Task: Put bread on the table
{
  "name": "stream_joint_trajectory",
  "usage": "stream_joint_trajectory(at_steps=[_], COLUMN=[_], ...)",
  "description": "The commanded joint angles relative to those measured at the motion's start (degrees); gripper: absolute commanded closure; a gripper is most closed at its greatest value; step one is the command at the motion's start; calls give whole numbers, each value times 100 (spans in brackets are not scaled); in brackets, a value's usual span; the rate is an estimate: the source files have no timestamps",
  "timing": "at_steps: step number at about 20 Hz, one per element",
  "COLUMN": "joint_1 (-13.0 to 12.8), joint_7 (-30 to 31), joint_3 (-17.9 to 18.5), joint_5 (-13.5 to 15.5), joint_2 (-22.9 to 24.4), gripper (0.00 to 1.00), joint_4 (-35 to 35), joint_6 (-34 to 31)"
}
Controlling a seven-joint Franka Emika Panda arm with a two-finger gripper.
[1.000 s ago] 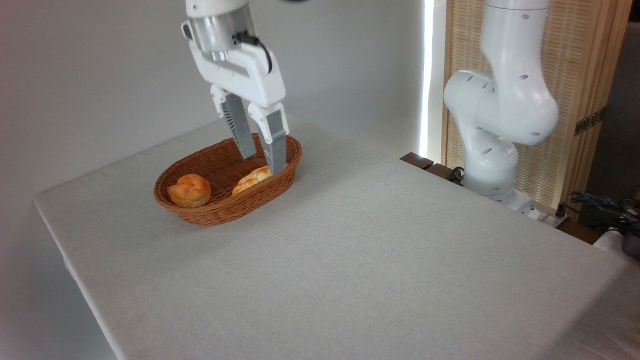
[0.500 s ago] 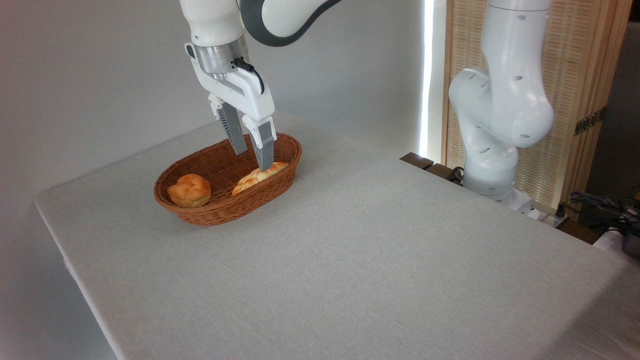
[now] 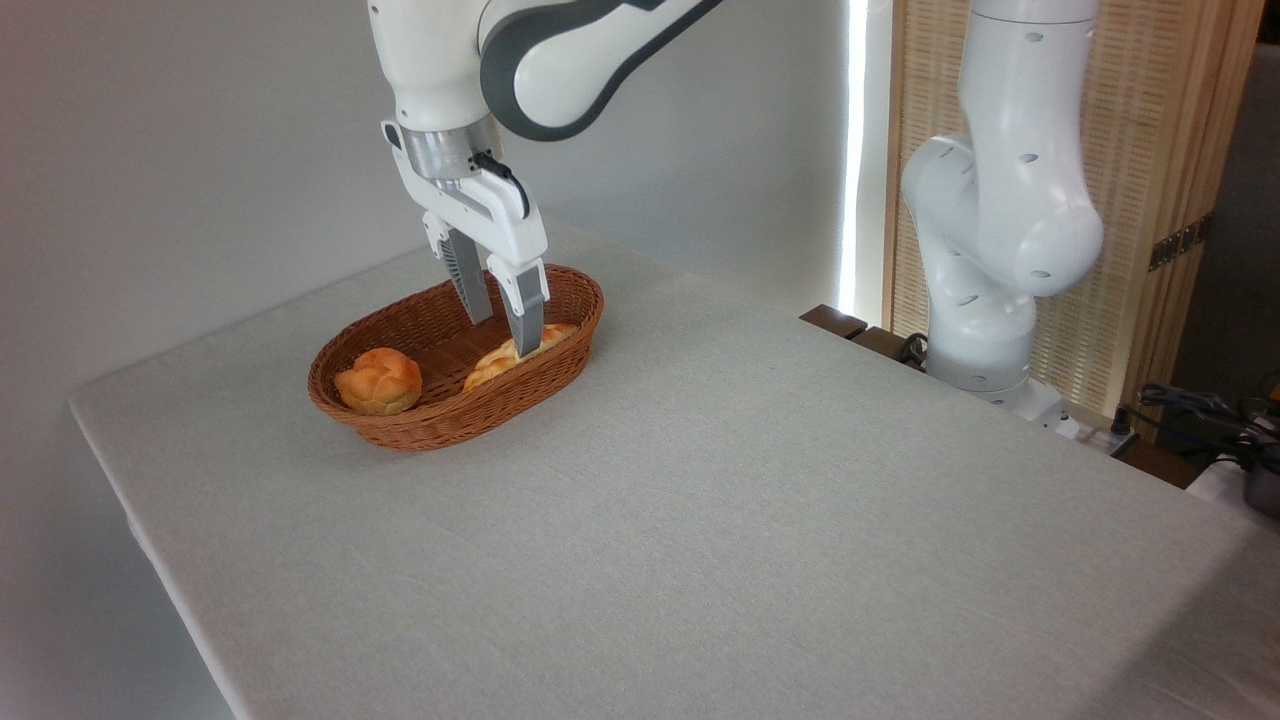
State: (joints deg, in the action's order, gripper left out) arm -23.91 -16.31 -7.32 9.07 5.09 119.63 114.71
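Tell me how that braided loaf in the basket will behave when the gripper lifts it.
The braided loaf looks flattish and long, so it probably won't roll. The open gripper straddles it near the middle, so it should hang fairly level. Its knobbly crust likely grips well, though it may dent.

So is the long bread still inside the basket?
Yes, inside. The bread lies in the basket beside the bun, with the open jaws around it.
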Motion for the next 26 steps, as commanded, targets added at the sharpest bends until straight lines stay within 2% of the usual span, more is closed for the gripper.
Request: stream_joint_trajectory(at_steps=[1, 5, 8, 10, 14, 22, 24, 26], joint_1=[-53, -53, -53, -53, -53, -149, -149, -149], joint_7=[93, 49, 40, 49, 75, 93, 93, 84], joint_3=[-77, -121, -217, -244, -340, -358, -349, -358], joint_5=[86, -36, -431, -555, -678, -678, -678, -678], joint_2=[10, 10, 10, 10, -25, -78, -78, -78], gripper=[0, 0, 0, 0, 0, 0, 11, 30], joint_4=[306, 377, 421, 491, 526, 737, 737, 737], joint_6=[525, 526, 500, 500, 517, 790, 790, 790])
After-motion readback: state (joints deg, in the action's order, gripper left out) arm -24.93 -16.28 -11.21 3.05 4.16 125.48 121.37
